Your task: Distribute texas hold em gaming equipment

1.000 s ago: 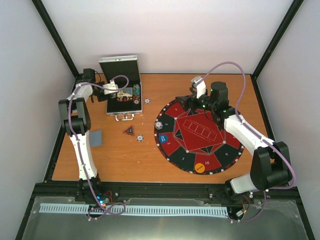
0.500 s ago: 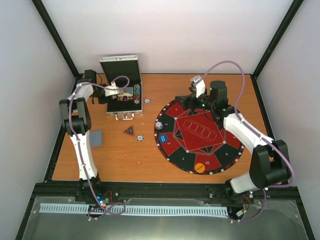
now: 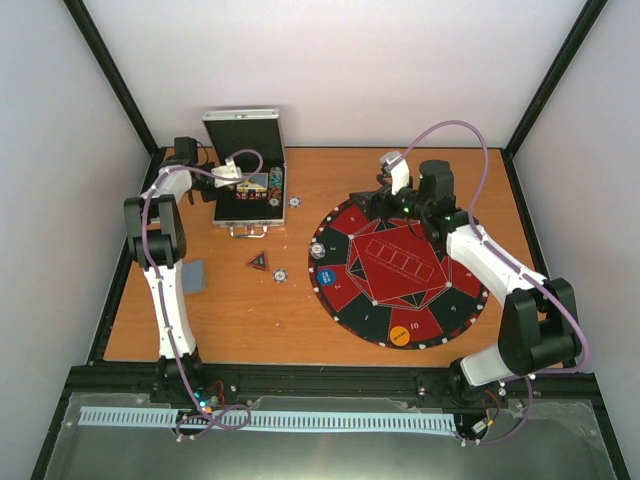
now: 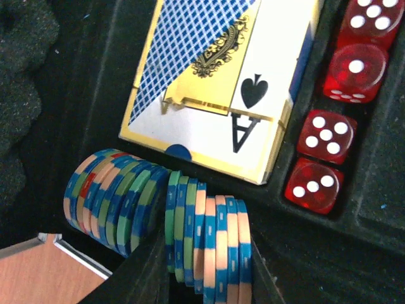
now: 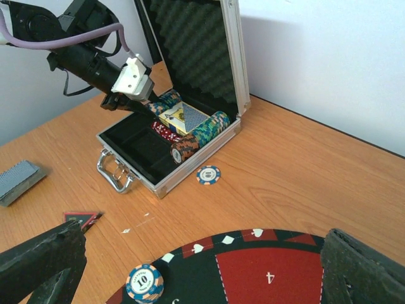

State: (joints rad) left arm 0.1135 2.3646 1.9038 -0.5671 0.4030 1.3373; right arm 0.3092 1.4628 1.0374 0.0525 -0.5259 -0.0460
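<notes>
An open aluminium case point(image 3: 232, 222) at the table's far left holds rows of poker chips point(image 4: 107, 202), a boxed deck of cards point(image 4: 215, 82) and red dice point(image 4: 326, 136). My left gripper point(image 4: 209, 278) reaches into the case and is shut on a short stack of blue, green and peach chips point(image 4: 209, 234), standing on edge between its fingers point(image 4: 136, 278). My right gripper point(image 5: 205, 272) hovers open over the far-left edge of the round red-and-black mat point(image 3: 400, 270), holding nothing. A chip stack point(image 5: 144, 282), a blue disc point(image 3: 325, 279) and an orange disc point(image 3: 400, 336) lie on the mat.
Single chips lie on the wood beside the case point(image 5: 209, 175) and nearer the mat point(image 3: 282, 274). A red-and-black triangle marker point(image 3: 258, 261) and a grey-blue deck of cards point(image 3: 192, 276) lie in front of the case. The case lid point(image 5: 190, 44) stands upright.
My left gripper has edged slightly right and towards the back inside the case, and the case has shifted a little with it. The right arm has hardly moved.
</notes>
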